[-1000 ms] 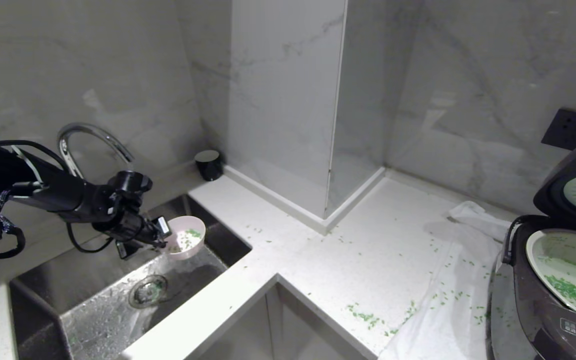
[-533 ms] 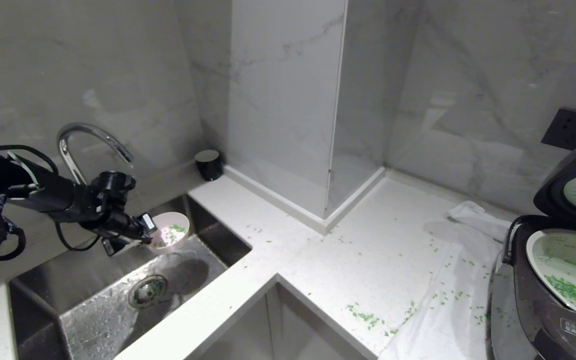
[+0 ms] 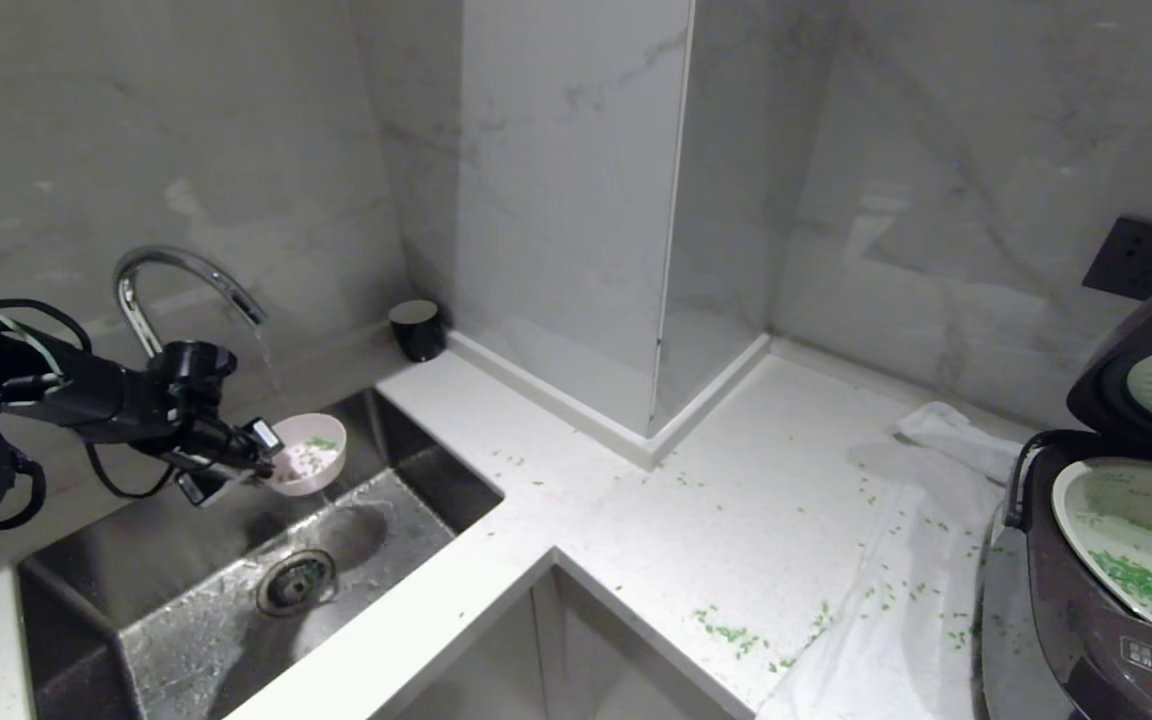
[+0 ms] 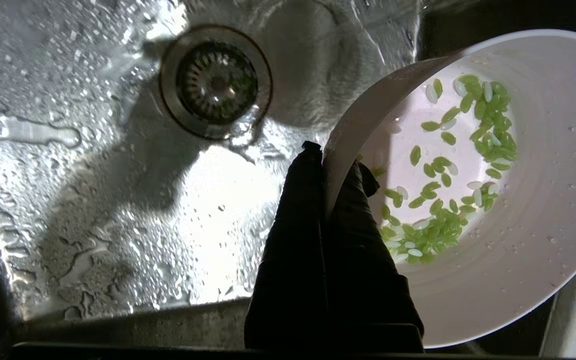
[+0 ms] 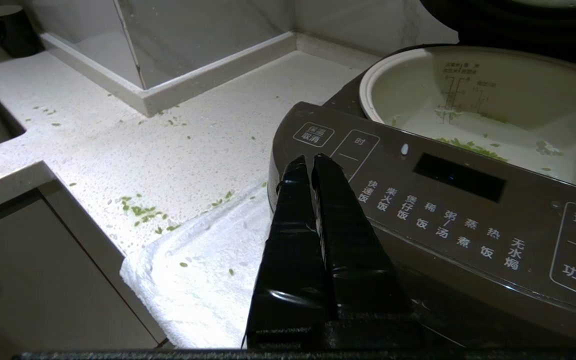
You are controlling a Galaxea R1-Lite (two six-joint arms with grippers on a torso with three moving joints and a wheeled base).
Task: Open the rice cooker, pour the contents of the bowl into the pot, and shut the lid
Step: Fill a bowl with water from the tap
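One bowl held over the sink, cooker open at far right.
At 9 o'clock the left gripper [image 3: 261, 455] pinches the rim of the bowl [image 3: 308, 465], the contents [image 4: 443, 200] loose inside, above the sink [image 3: 186, 600]. At 3 o'clock: rice cooker [image 3: 1086, 620], lid [image 3: 1151, 375] up, pot [image 3: 1136, 545] exposed. Right gripper [image 5: 307, 161] sits narrow at the panel, holding nothing. Risk: thin wet rim grip, so any tilt dumps grains down the drain [image 3: 296, 583].

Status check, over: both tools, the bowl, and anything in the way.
Left tool shut on bowl rim, over sink, under faucet. Right tool shut, empty, parked by rice cooker. Lid up, pot open. Green bits in bowl. Path clear.
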